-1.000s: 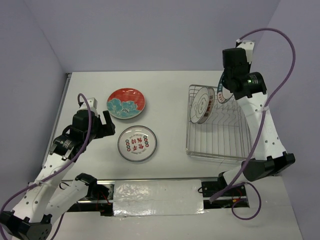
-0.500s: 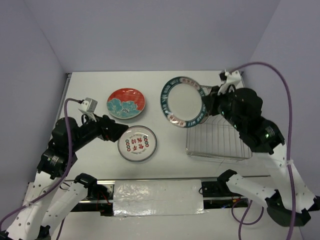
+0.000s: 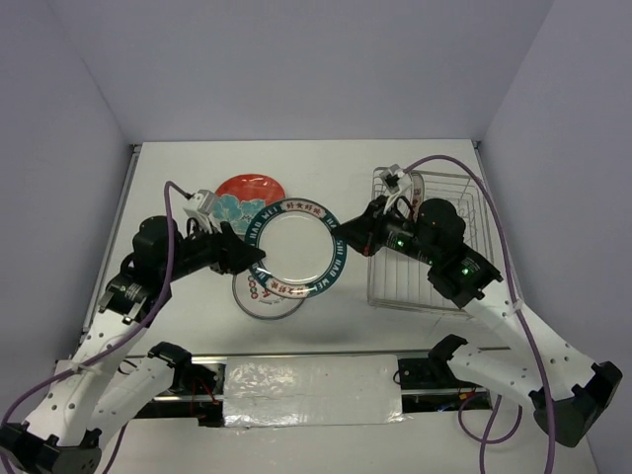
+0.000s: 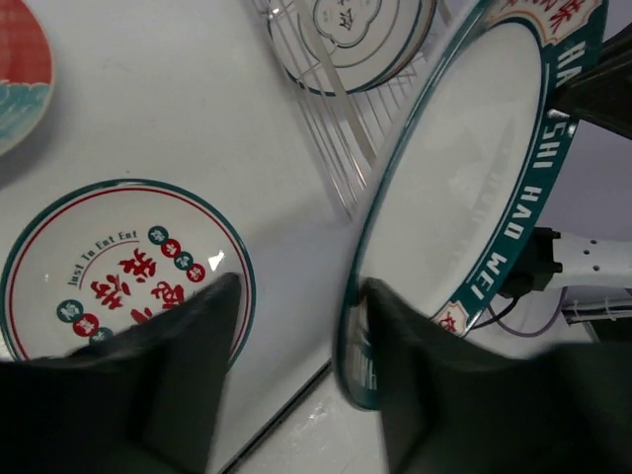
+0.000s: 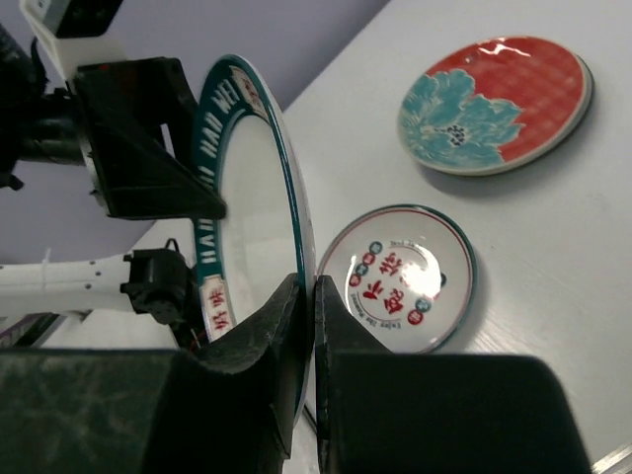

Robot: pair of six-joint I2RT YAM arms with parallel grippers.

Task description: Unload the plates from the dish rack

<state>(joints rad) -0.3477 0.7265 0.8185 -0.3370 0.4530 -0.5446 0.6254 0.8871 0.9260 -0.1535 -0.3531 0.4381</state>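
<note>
Midway over the white tabletop (image 3: 178, 168), toward its near edge, a round plate with a broad teal lettered rim and plain white centre (image 3: 291, 247) hangs in the air between the two arms. It is tilted so its face shows to the overhead camera. The right claw (image 3: 348, 240) is clenched on the plate's right rim. In the right wrist view its two dark fingers (image 5: 267, 341) pinch that edge with no gap showing.

The left claw (image 3: 252, 255) stands at the opposite, left rim, released. In the left wrist view the plate's edge (image 4: 355, 296) sits between the spread fingers, close against one finger and well apart from the other.

Beneath the held plate, a white round plate with a dark rim and red centre marks (image 3: 255, 296) lies flat near the near edge. A red round plate with teal flowers (image 3: 237, 193) lies flat farther back on the left. The silver wire dish rack (image 3: 425, 286) stands by the right edge, with another pale plate (image 4: 360, 35) upright in it.
</note>
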